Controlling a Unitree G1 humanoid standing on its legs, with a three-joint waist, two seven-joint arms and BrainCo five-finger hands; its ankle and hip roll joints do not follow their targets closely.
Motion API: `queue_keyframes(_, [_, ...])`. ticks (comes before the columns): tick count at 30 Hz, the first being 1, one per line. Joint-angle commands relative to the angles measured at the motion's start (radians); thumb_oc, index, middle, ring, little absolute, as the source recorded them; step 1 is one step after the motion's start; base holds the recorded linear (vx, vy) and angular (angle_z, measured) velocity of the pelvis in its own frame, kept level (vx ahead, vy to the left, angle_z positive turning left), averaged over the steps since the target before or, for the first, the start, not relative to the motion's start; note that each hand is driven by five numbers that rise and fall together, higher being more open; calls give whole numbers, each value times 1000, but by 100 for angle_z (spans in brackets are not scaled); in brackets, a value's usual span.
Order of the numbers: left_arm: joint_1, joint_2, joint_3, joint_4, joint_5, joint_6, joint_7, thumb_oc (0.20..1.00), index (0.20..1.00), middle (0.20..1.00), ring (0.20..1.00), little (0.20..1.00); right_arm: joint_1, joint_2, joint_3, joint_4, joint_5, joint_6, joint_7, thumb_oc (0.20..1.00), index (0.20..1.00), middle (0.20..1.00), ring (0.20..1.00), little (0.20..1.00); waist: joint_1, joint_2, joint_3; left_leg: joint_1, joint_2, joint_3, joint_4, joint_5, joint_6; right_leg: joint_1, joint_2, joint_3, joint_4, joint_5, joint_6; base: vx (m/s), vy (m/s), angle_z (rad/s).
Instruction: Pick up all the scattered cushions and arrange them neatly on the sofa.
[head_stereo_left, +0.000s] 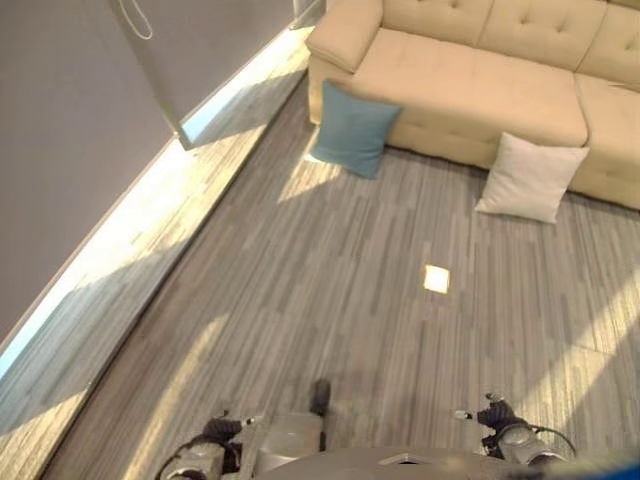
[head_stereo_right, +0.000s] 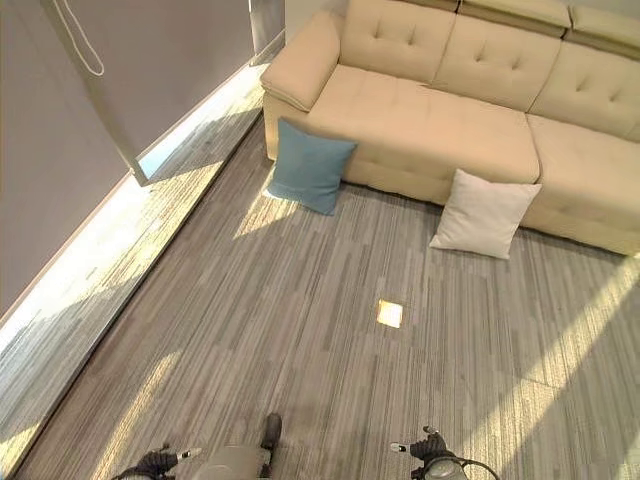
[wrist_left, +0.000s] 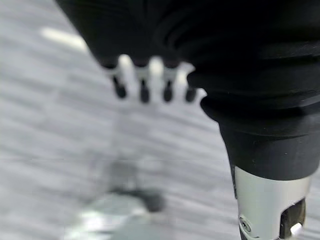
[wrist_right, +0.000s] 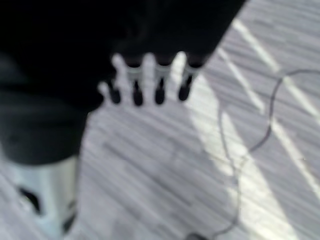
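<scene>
Room: grey striped plank floor (head_stereo_left: 330, 300) with sunlit bands, a grey wall (head_stereo_left: 80, 120) along the robot's left with a bright strip at its foot, and a beige tufted sofa (head_stereo_right: 440, 120) across the far side. Small pale square (head_stereo_right: 389, 313) set in the floor, in the open stretch short of the sofa. Item one: teal cushion (head_stereo_right: 308, 165), standing on the floor and leaning against the sofa front near its left arm. Item two: white cushion (head_stereo_right: 484, 214), also on the floor, leaning against the sofa front further to the right, well apart from the teal one. Sofa seat bare of cushions as far as could be seen. Left hand (wrist_left: 145, 82): low at the robot's side, over bare floor, fingers hanging straight and relaxed, holding nothing. Right hand (wrist_right: 147, 80): likewise low, fingers straight down over the floor, empty. Both hands stood well apart from either cushion. Progress, as judged: nothing placed yet; both cushions were left to be lifted and set on the seat, the approach to the sofa coming first.
</scene>
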Motion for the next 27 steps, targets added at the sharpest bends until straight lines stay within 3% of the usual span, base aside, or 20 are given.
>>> queue_keyframes(1, [-14,37,33,-14,15,-5,-9,1000,1000,1000,1000,1000,-41,-9,22,-45,-18,-12,-3,1000,1000,1000,1000,1000,17,-12,45,-65,-26,-86,182,-138,31,-51,-15,43,12,329,16,132,132,22])
queue_keyframes(3, [-11,37,36,-15,9,-6,-8,1000,1000,1000,1000,1000,-48,-10,27,-51,-22,-12,-4,1000,1000,1000,1000,1000,14,-1,49,-39,-19,-99,171,-144,37,-96,-12,29,34,313,1,287,151,26])
queue_keyframes(5, [-9,35,38,-16,-12,-10,-9,1000,1000,1000,1000,1000,-58,-11,48,-72,-26,-16,-4,1000,1000,1000,1000,1000,-17,8,69,76,-21,-142,104,-163,40,-189,53,-14,-61,243,-15,496,105,-31])
queue_keyframes(9, [-23,26,36,-13,-4,-19,-4,1000,1000,1000,1000,1000,-61,-17,50,-79,-26,-12,-2,1000,1000,1000,1000,1000,-75,-9,70,201,-42,-217,40,-204,18,-247,123,0,-346,270,12,443,23,24])
queue_keyframes(11, [-30,22,34,-9,-2,-21,-7,1000,1000,1000,1000,1000,-51,-21,49,-73,-27,-11,-1,1000,1000,1000,1000,1000,-87,-7,69,227,-36,-240,38,-214,8,-234,136,18,-379,272,9,290,-12,47])
queue_keyframes(12, [-37,18,30,-7,6,-23,-8,1000,1000,1000,1000,1000,-45,-22,45,-66,-26,-12,-1,1000,1000,1000,1000,1000,-91,-9,64,237,-31,-257,43,-218,-3,-219,139,41,-399,274,3,433,-68,70])
queue_keyframes(13, [-38,9,17,-2,21,-25,-6,1000,1000,1000,1000,1000,-14,-18,32,-54,-20,-12,1,1000,1000,1000,1000,1000,-104,-1,41,255,-1,-268,78,-203,-39,-196,151,56,-389,273,-30,549,-97,96])
queue_keyframes(14, [-40,9,10,-5,26,-26,-8,1000,1000,1000,1000,1000,-6,-18,23,-49,-15,-15,2,1000,1000,1000,1000,1000,-113,2,33,245,14,-263,116,-166,-68,-177,145,43,-400,274,-37,428,-74,99])
queue_keyframes(15, [-40,9,10,-5,26,-26,-8,1000,1000,1000,1000,1000,-6,-18,23,-49,-15,-15,2,1000,1000,1000,1000,1000,-114,2,32,245,13,-264,116,-165,-68,-177,145,43,-400,274,-37,261,-69,107])
queue_keyframes(16, [-53,5,-10,-28,24,-28,-9,1000,1000,1000,1000,1000,-8,-18,16,-49,1,-24,0,1000,1000,1000,1000,1000,-123,-8,48,138,44,-181,289,-72,-107,-124,120,22,-428,265,-55,194,-76,108])
queue_keyframes(19, [-64,9,-13,-50,7,-27,-8,1000,1000,1000,1000,1000,-19,-23,21,-41,22,-25,-3,1000,1000,1000,1000,1000,-98,-39,73,-15,62,-74,481,-83,-79,-55,101,6,-460,239,-84,251,-104,60])
queue_keyframes(20, [-66,7,-15,-47,5,-25,-11,1000,1000,1000,1000,1000,-21,-26,20,-32,27,-22,-3,1000,1000,1000,1000,1000,-79,-46,76,-78,51,-30,454,-127,-64,-17,93,0,-468,217,-84,230,-41,4])
queue_keyframes(24, [-61,3,-18,-40,14,-23,-16,1000,1000,1000,1000,1000,-20,-34,16,-31,25,-24,-2,1000,1000,1000,1000,1000,-66,-41,75,-92,34,-9,342,-172,-56,20,93,-2,-479,189,-75,225,40,-5])
queue_keyframes(25, [-56,3,-17,-38,18,-23,-16,1000,1000,1000,1000,1000,-17,-37,16,-30,22,-25,-2,1000,1000,1000,1000,1000,-60,-32,72,-122,24,-8,273,-138,-63,43,102,-1,-485,173,-75,336,115,-2])
queue_keyframes(26, [-48,4,-9,-35,20,-23,-19,1000,1000,1000,1000,1000,-20,-41,17,-29,18,-25,-6,1000,1000,1000,1000,1000,-36,-8,68,-164,12,-22,155,-45,-78,84,132,13,-495,149,-77,428,152,8])
queue_keyframes(27, [-46,4,-8,-33,21,-24,-20,1000,1000,1000,1000,1000,-21,-43,19,-27,16,-23,-6,1000,1000,1000,1000,1000,-25,0,70,-178,10,-25,107,-13,-83,108,139,23,-497,134,-79,414,165,3])
